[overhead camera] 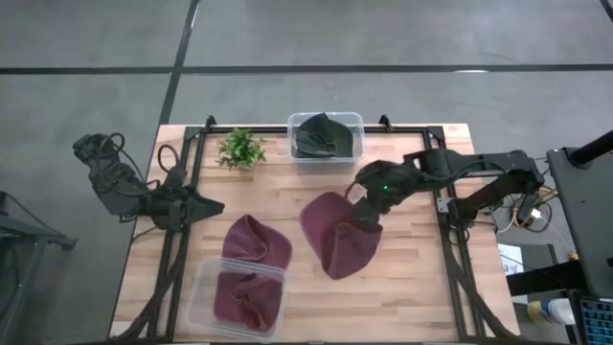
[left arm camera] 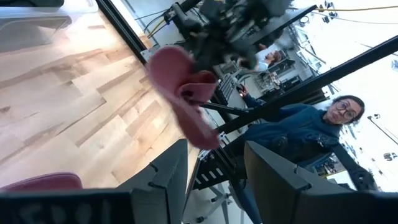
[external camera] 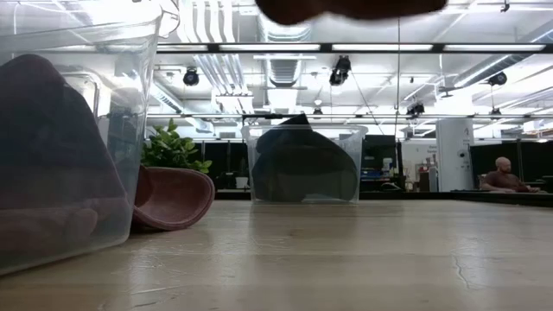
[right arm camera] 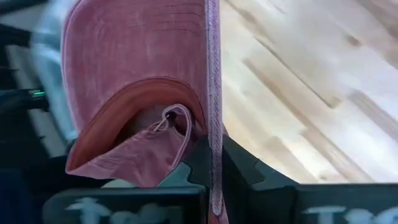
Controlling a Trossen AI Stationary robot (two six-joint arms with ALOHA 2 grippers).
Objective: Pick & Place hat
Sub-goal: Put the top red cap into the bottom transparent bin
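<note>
My right gripper is shut on a maroon hat above the table's middle. The same hat shows in the left wrist view and at the low view's top edge, lifted clear. In the right wrist view its hollow underside faces the camera. A second maroon hat lies on the table, and a third sits in the near clear bin. My left gripper is open and waits at the table's left edge. My right gripper pinches a thin edge of the maroon hat, seen edge-on, between its two fingers. The fingers come from above, slanting in from the table's right. The hat hangs below and beside them, clear of the table.
A clear bin at the far edge holds a dark hat, with a small green plant to its left. Black frame rails run along both table sides. Bare wood lies near right. People are beyond the table.
</note>
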